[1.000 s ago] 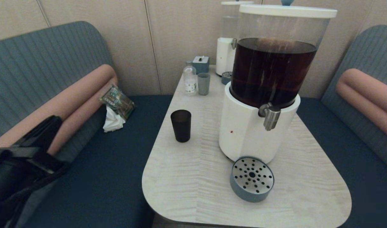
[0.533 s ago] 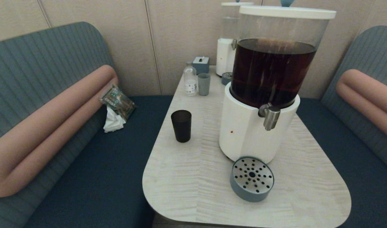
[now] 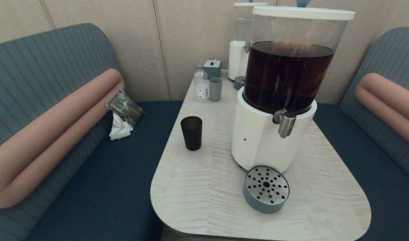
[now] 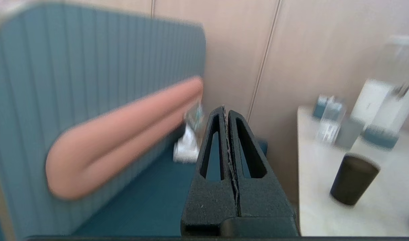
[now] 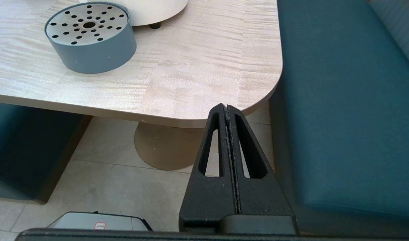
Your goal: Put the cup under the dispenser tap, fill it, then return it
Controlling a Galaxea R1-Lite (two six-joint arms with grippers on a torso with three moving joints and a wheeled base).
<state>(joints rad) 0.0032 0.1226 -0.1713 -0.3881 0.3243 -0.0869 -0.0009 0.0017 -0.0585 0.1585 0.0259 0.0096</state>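
Note:
The black cup [image 3: 191, 133] stands upright on the table [image 3: 197, 197], left of the big dispenser [image 3: 271, 134] holding dark brown liquid. The steel dispenser tap [image 3: 285, 122] juts from its white base, above the round grey drip tray [image 3: 266, 189]. Neither arm shows in the head view. My left gripper [image 4: 226, 108] is shut and empty, over the blue bench seat off the table's left side, with the cup [image 4: 354, 179] apart from it. My right gripper [image 5: 226, 106] is shut and empty, low beside the table's near right corner [image 5: 258, 97].
At the table's far end stand a small clear bottle [image 3: 201, 83], a grey-green cup [image 3: 215, 88], a blue box [image 3: 212, 68] and a smaller white dispenser [image 3: 239, 50]. A packet and white tissue [image 3: 122, 115] lie on the left bench. Padded benches flank the table.
The left arm, seen at the lower left of the head view a second ago, has moved out of that view. The cup and dispenser have not moved.

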